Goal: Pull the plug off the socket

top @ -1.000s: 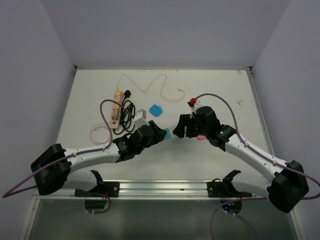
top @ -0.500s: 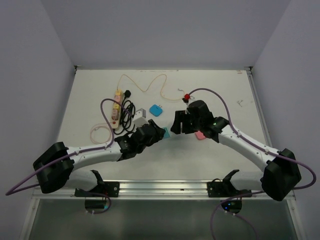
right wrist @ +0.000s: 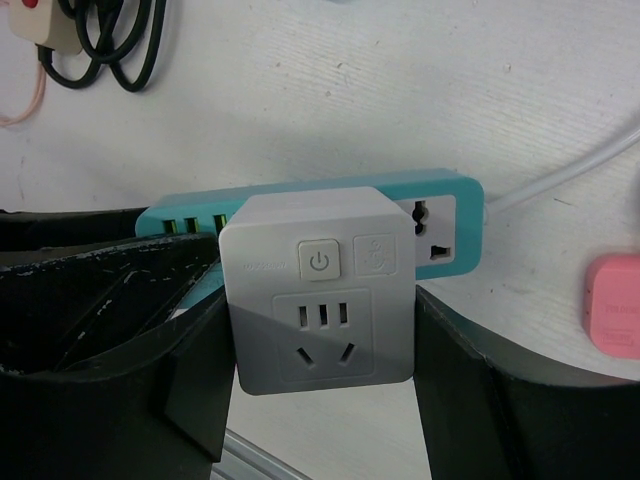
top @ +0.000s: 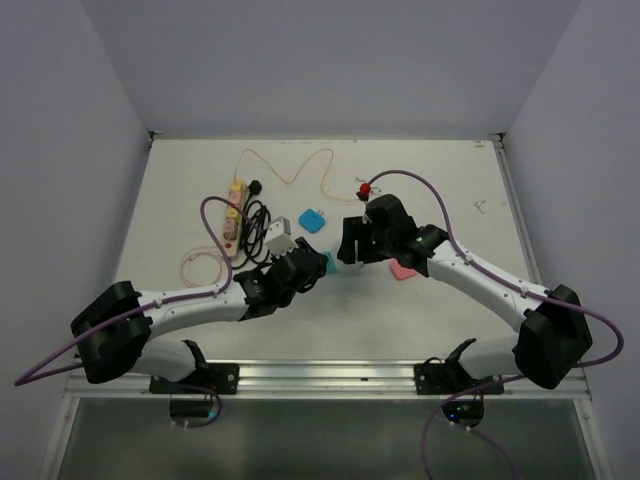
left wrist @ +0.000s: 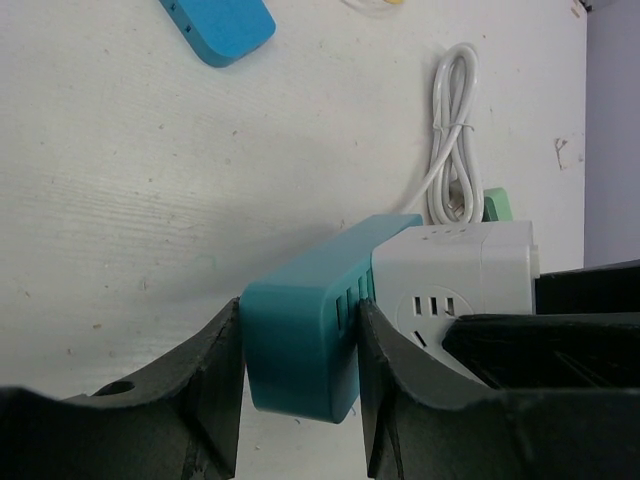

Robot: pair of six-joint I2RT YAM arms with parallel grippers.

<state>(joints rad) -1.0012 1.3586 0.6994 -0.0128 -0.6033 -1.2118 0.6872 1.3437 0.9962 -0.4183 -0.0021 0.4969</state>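
Read from the left edge of the white table (top: 440,170). A beige power strip with pink switches (top: 233,215) and a coiled black cable (top: 257,222) lie towards that edge; neither is involved.

Near the middle of the surface, the left gripper (left wrist: 298,360) is clamped across one end of the teal plastic power strip (left wrist: 320,265), a finger flat on each long side. The strip is held clear above the surface.

Just right of that hold, the white cube-shaped plug adapter (right wrist: 310,225) sits on the strip's socket face. No gap shows at its base, so it looks fully seated. The right gripper (right wrist: 320,335) is closed on this adapter, one finger on each of two opposite sides.

A bundled white cord (left wrist: 455,140) lies beyond the strip, a flat blue plastic piece (top: 312,221) lies towards the far edge, and a small pink block (right wrist: 612,305) lies right of the strip, apart from it.

The step in hand is judged to be parting plug from socket. The left arm should serve as a fixed anchor. The right should draw the adapter straight out, square to the socket face. Twisting or levering sideways could bend the pins or let the fingers slide on the smooth sides. If the adapter resists, gentle rocking beats a jerk.
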